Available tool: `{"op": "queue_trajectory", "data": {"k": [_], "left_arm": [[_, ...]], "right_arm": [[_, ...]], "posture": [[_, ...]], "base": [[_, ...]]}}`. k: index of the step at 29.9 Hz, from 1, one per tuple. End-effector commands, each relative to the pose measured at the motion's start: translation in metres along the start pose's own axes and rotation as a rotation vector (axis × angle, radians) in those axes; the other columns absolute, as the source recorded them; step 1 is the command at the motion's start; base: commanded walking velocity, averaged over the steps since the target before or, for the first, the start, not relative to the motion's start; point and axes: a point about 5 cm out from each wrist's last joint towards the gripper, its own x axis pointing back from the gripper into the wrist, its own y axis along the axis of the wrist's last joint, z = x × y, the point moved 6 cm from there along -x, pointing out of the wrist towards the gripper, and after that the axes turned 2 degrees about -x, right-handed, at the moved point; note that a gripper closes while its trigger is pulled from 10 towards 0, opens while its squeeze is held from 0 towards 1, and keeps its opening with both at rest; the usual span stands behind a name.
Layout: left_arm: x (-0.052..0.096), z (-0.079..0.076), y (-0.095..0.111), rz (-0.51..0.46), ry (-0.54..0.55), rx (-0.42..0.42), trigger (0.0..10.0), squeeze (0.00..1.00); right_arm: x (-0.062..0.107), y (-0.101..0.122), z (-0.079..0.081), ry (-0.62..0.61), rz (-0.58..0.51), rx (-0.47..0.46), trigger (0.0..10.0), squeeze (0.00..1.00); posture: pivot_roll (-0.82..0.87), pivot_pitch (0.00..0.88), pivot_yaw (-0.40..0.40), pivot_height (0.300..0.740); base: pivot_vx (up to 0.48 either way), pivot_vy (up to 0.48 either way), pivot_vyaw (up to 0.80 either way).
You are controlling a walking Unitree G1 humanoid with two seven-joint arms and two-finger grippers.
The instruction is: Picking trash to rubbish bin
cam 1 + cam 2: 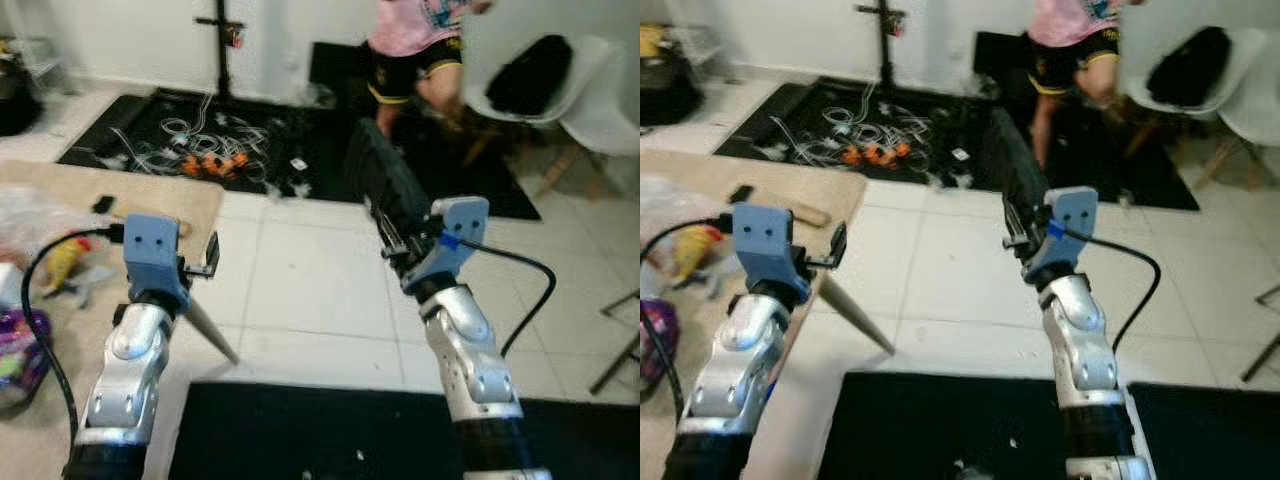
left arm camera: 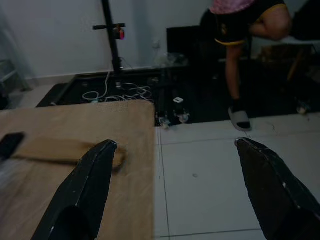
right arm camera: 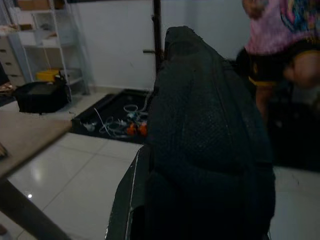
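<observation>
A dark piece of trash (image 3: 205,145), cloth-like, stands up from the right gripper (image 1: 392,240), whose fingers are clamped on it above the white tiled floor (image 1: 300,290). The left gripper (image 2: 180,190) hovers at the wooden table (image 2: 75,165) edge, fingers spread apart. A person (image 1: 415,45) stands beyond, near white chairs (image 1: 560,85).

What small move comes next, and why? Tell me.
Probably turn the whole body right, away from the table. The right tool is shut on a dark cloth, so it looks full.
</observation>
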Motion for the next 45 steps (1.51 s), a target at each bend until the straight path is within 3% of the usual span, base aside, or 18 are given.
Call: {"op": "queue_trajectory", "data": {"k": [1,13,17,21,31,45], "left_arm": [[0.0,-0.002,-0.004,0.006,-0.015,-0.01,10.0,0.0],[0.004,-0.005,-0.014,0.033,-0.015,-0.007,10.0,0.0],[0.005,-0.008,-0.02,0.051,-0.031,-0.025,10.0,0.0],[0.005,-0.011,-0.02,0.052,-0.053,-0.043,10.0,0.0],[-0.01,-0.019,-0.015,0.048,-0.142,-0.072,10.0,0.0],[-0.004,-0.024,-0.03,0.085,-0.176,-0.079,10.0,0.0]], "right_arm": [[0.004,-0.003,-0.006,-0.017,0.005,0.017,10.0,0.0],[0.013,-0.022,-0.013,-0.034,0.059,0.032,10.0,0.0],[0.024,-0.041,-0.018,-0.05,0.116,0.038,10.0,0.0],[0.028,-0.046,-0.021,-0.06,0.129,0.042,10.0,0.0],[0.046,-0.059,-0.03,-0.164,0.129,0.015,10.0,0.0],[0.063,-0.075,-0.031,-0.177,0.167,0.03,10.0,0.0]], "posture": [[-0.01,0.096,-0.039,0.74],[-0.01,0.101,-0.035,0.74],[-0.01,0.099,-0.035,0.74],[-0.01,0.096,-0.031,0.74],[0.02,0.081,0.09,0.74],[0.02,0.09,0.121,0.74]], "base": [[0.0,0.0,-0.8],[0.0,0.0,-0.8],[0.0,0.0,-0.8],[0.0,0.0,-0.8],[0.0,0.0,-0.8],[0.0,0.0,-0.8]]}}
